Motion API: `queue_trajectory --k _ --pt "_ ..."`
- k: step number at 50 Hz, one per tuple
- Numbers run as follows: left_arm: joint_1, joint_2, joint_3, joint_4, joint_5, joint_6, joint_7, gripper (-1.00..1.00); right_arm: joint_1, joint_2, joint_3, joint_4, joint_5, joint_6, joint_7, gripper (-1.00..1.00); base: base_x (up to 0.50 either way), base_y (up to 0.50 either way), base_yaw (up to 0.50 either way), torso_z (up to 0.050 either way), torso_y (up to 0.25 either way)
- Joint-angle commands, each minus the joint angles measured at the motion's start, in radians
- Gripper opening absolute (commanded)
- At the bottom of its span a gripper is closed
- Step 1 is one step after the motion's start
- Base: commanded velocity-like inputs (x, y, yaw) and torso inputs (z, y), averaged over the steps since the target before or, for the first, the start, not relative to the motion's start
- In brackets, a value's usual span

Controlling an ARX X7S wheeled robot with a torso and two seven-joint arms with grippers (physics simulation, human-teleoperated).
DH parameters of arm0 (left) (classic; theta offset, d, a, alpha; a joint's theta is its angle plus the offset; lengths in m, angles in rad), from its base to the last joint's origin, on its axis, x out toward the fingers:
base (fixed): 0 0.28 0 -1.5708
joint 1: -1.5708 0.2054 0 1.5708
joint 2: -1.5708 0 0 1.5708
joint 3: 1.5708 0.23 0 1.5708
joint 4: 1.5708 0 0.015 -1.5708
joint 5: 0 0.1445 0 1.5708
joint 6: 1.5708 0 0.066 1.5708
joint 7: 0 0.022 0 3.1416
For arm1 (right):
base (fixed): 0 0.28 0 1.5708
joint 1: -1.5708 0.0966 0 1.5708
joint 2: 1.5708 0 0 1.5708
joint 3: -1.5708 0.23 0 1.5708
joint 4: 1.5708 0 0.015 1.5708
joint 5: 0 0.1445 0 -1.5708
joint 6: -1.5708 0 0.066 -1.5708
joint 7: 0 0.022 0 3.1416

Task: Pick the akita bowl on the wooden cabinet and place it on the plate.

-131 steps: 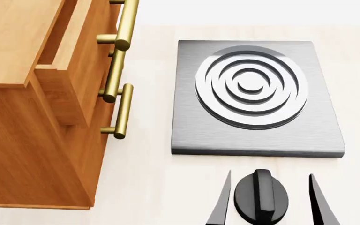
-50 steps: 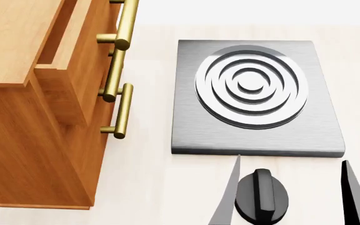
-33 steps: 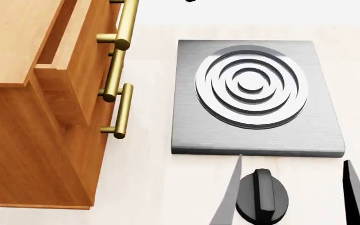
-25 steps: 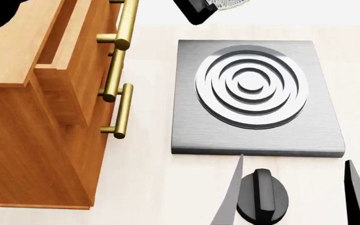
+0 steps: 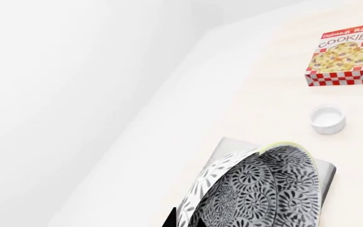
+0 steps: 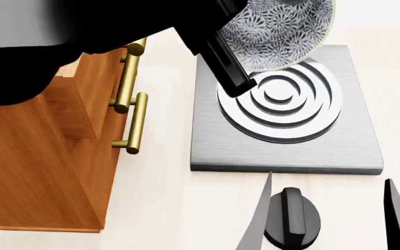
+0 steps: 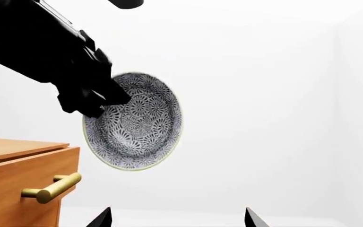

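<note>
- The left pincer [image 6: 236, 62], black and reaching in from the upper left of the head view, is clamped on the rim of the small deep white akita bowl [image 6: 278, 32] with dense dark-grey petal speckles.
- The bowl hangs in the air at the top centre of that frame, tipped steeply on its side, above the grey square stove [image 6: 283, 112] with raised rings.
- The large orange-brown wooden cabinet [image 6: 47, 156] with brass bar handles fills the left of the frame, apart from the bowl.
- The right pincer [image 6: 325, 219] sits at the lower right edge, fingers spread wide and empty, high above the pale desk [image 6: 165, 208].
- The plate is in none of the views.
- Risks, as I judge them: a rim-only grip on a tilted bowl could slip during a swing; and the ringed stove could be mistaken for the plate.
- In the left wrist view a red-checked cookie box [image 5: 344, 56] and a small plain white cup [image 5: 328, 118] stand on the desk beyond the bowl.
</note>
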State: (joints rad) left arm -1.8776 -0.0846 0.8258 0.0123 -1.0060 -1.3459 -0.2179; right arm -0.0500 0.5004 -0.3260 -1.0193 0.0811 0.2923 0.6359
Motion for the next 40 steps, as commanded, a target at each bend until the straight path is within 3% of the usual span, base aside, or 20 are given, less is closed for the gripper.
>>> queue_trajectory --k 1,16,40 --pt "0.013 -0.005 0.01 0.031 0.001 0.016 -0.007 -1.0 0.001 0.005 0.001 0.003 0.006 -0.002 0.005 1.0 0.0 0.0 0.0 0.0 0.0" --pt "0.03 -0.065 0.061 0.09 0.038 0.12 0.053 -1.0 0.006 0.01 -0.002 -0.001 0.009 0.004 0.011 1.0 0.0 0.0 0.0 0.0 0.001" --pt "0.06 -0.121 0.079 0.19 -0.005 0.144 0.099 -1.0 0.002 0.019 -0.002 0.003 0.011 -0.002 0.023 1.0 0.0 0.0 0.0 0.0 0.0"
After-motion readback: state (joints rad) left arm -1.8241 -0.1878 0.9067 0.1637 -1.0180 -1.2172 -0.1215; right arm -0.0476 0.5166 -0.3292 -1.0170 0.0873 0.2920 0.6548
